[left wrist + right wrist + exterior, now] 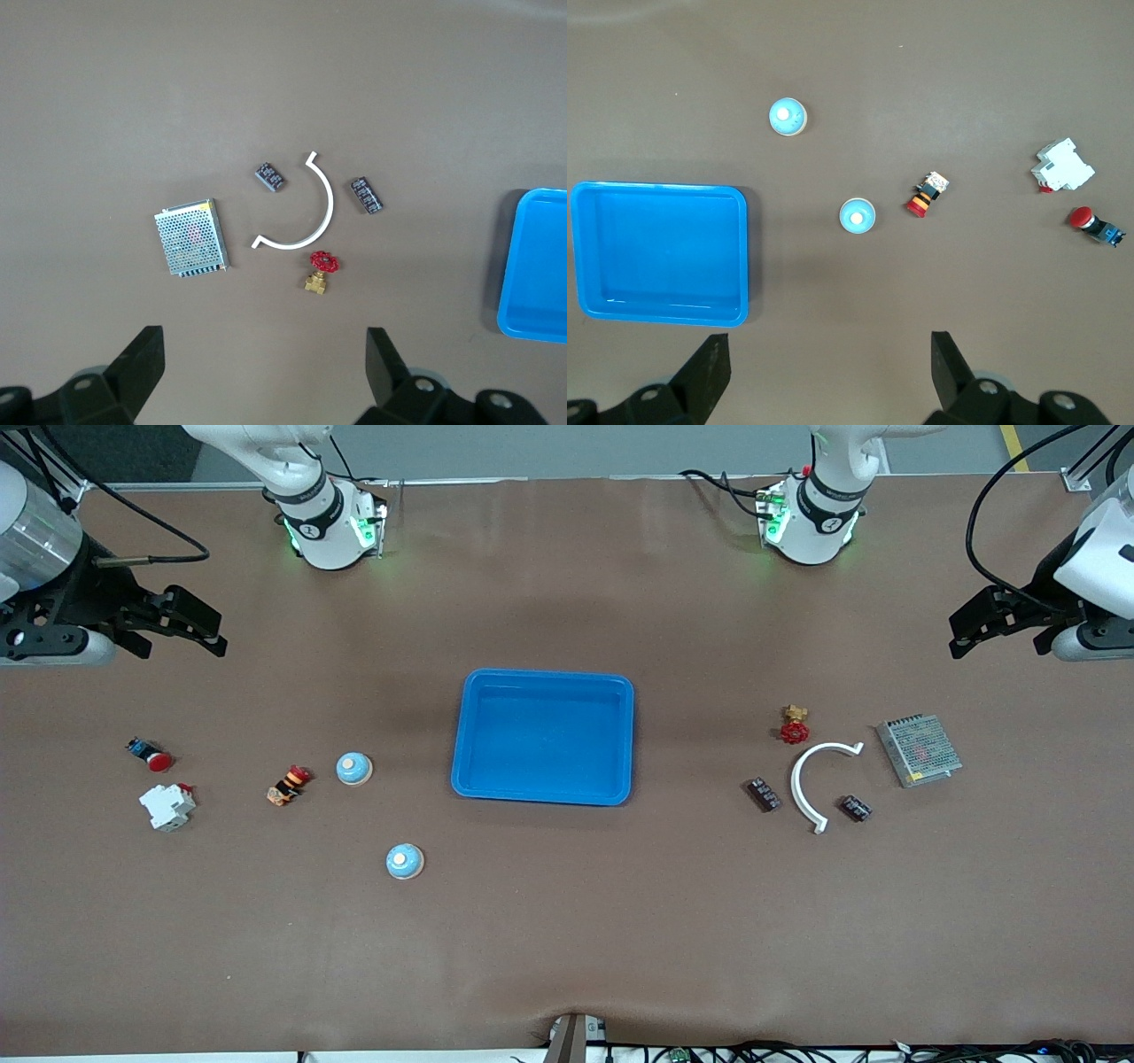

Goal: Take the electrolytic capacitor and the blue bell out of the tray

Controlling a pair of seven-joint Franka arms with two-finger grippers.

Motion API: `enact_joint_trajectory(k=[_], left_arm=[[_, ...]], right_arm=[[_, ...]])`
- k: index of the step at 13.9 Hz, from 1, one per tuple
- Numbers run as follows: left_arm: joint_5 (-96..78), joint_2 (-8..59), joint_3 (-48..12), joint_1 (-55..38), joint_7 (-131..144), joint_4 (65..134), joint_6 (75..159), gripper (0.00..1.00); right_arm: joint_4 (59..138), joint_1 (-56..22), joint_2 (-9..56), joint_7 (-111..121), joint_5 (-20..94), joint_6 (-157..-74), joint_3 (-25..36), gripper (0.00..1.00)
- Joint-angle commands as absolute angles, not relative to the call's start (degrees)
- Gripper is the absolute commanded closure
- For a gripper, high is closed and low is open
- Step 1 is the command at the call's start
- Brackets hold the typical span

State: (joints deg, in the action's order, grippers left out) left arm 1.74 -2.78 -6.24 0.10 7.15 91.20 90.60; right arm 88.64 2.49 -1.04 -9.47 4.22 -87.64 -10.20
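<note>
Two light-blue bells lie toward the right arm's end: one [354, 769] beside the blue tray [542, 676], one [404, 861] nearer the front camera. The right wrist view shows both [857, 216] [787, 117]. Two small black capacitors [764, 794] [856, 808] lie toward the left arm's end, one on each side of a white curved piece [811, 771]. The left wrist view shows both [367, 196] [271, 176]. My left gripper [966, 624] [264, 354] is open and empty, high over the table's left arm end. My right gripper [208, 631] [830, 354] is open and empty, high over the right arm end.
A red-handled brass valve [795, 726] and a metal mesh power supply [919, 750] lie by the capacitors. A red push button [151, 755], a white breaker [167, 806] and an orange-black switch [288, 785] lie by the bells. The tray holds nothing.
</note>
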Motion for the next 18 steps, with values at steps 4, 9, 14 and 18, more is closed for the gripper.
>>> enact_joint_trajectory(k=[4,9,14,18], left_arm=[[1.23,-2.64,-6.42,0.35,7.47,90.88,90.88,0.00],[1.23,-2.55,-6.42,0.44,7.47,90.88,90.97,0.00],[1.23,-2.55,-6.24,0.53,7.47,90.88,90.88,0.00],[1.23,-2.55,-5.98,0.53,7.38,90.88,90.70,0.00]], right_arm=[[89.82,2.81,-1.85,-10.11,3.25,-88.33,-10.20,0.00],[90.09,3.43,-2.55,-9.32,1.58,-86.40,-7.74,0.00],[95.45,3.52,-7.64,-9.32,1.58,-87.28,-5.98,0.00],[95.71,3.52,-7.65,-9.32,1.58,-87.28,-5.98,0.00]])
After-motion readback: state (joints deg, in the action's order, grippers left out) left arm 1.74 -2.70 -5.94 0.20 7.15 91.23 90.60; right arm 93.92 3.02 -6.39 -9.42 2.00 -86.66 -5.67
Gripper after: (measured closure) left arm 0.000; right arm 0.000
